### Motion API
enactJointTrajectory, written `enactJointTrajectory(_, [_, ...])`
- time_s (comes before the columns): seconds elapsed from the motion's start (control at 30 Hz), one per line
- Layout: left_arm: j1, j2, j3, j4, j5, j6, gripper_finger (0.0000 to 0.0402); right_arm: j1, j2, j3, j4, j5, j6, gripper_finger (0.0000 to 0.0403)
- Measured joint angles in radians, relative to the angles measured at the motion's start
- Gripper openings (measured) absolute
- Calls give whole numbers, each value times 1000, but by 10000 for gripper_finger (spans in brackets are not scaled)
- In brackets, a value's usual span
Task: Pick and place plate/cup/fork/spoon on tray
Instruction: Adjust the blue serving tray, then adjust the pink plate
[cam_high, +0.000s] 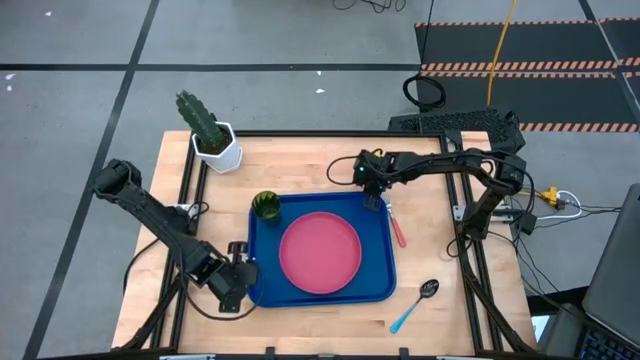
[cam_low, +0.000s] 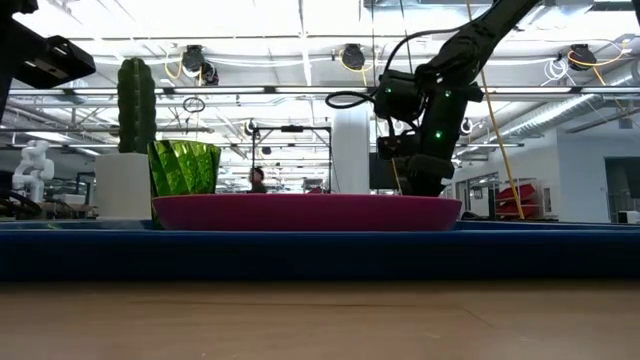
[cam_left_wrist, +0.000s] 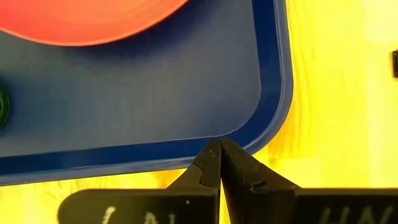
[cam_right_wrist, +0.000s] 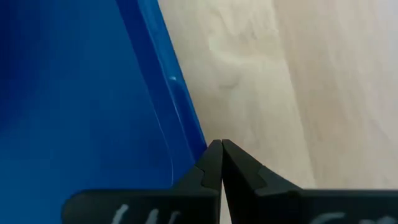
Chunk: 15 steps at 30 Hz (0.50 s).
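Tray (cam_high: 380, 285) holds plate (cam_high: 320, 252) and cup (cam_high: 266, 205); both hands (cam_high: 250, 272) (cam_high: 374, 201) clenched empty.

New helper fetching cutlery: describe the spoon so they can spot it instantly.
Start at the big blue tray in the middle of the wooden table. Just off the tray's near right corner, on bare wood, lies the spoon. Its light blue handle and dark bowl separate it from the pink-handled fork at the tray's right rim.

Plate (cam_high: 320, 252), cup (cam_high: 266, 205) on tray (cam_high: 383, 228) — fork (cam_high: 397, 228), spoon (cam_high: 414, 305) off.
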Motion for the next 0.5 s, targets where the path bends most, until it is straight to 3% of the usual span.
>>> enactJointTrajectory(0.33, [0,0,0,-23,0,-16,2,12,0,0,-38,-20,19,0])
enactJointTrajectory(0.5, [0,0,0,-26,-9,-17,4,12,-17,-1,-25,111,15,0])
